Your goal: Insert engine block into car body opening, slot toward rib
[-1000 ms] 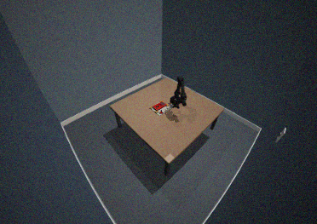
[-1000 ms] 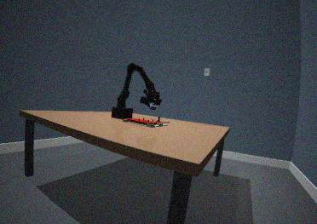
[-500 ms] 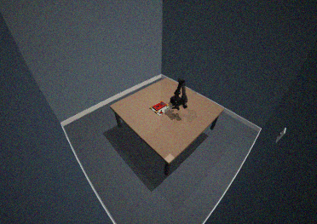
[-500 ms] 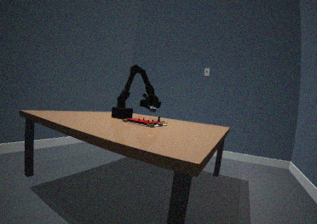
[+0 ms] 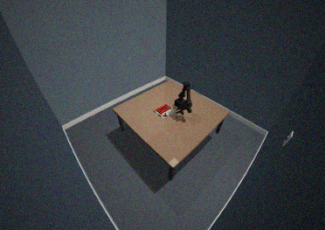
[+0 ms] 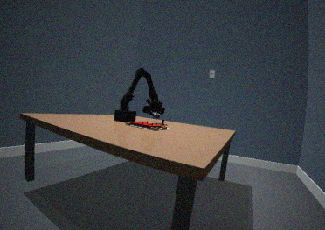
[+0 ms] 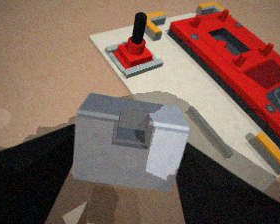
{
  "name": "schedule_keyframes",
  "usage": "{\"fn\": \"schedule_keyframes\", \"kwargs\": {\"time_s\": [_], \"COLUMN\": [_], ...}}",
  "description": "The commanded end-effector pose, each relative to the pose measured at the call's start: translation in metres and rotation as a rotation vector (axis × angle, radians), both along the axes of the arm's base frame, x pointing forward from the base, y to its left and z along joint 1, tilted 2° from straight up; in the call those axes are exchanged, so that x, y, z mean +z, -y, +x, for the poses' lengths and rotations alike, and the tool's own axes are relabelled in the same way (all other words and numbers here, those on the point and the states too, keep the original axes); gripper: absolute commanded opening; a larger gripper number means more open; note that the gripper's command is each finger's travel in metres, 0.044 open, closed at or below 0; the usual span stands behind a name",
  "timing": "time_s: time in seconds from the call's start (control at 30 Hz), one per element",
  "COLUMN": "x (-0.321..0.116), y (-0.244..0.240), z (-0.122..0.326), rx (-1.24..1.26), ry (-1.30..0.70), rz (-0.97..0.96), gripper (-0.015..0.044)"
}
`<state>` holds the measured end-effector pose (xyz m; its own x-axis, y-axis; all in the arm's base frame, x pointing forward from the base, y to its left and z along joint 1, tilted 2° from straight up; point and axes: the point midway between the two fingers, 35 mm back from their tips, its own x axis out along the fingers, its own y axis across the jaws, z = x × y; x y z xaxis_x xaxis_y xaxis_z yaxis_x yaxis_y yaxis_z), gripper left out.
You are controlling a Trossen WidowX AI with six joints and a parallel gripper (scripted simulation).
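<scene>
The grey engine block (image 7: 98, 155) is between the black fingers, its notched slot at the middle of its top edge in the wrist view. My gripper (image 5: 176, 110) (image 6: 155, 113) (image 7: 131, 150) is shut on it and holds it above the table, beside the white board. The red car body (image 5: 163, 109) (image 6: 146, 124) (image 7: 203, 37) lies on the board, at the upper right in the wrist view. Its dark opening (image 7: 230, 42) looks empty, with a grey shape inside; which part is the rib I cannot tell. The block is apart from the body.
The white board (image 7: 178, 75) lies on the wooden table (image 5: 148, 129) (image 6: 175, 149). A red piece with an upright black handle (image 7: 137, 37) stands in a grey bracket near the body. Red pegs rise from the body. Yellow-grey corner brackets (image 7: 272, 150) and a grey bar (image 7: 210, 131) are around it.
</scene>
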<state>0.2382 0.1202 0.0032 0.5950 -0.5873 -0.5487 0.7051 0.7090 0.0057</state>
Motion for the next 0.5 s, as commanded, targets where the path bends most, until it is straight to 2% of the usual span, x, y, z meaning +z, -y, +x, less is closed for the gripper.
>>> {"fn": "schedule_keyframes", "kwargs": {"time_s": [0.0, 0.47], "x": [-0.009, -0.035], "y": [0.002, 0.002], "z": [-0.001, -0.001], "rx": [-0.001, -0.001], "ry": [0.001, 0.001], "rz": [-0.009, -0.009], "gripper": [0.0000, 0.0000]}}
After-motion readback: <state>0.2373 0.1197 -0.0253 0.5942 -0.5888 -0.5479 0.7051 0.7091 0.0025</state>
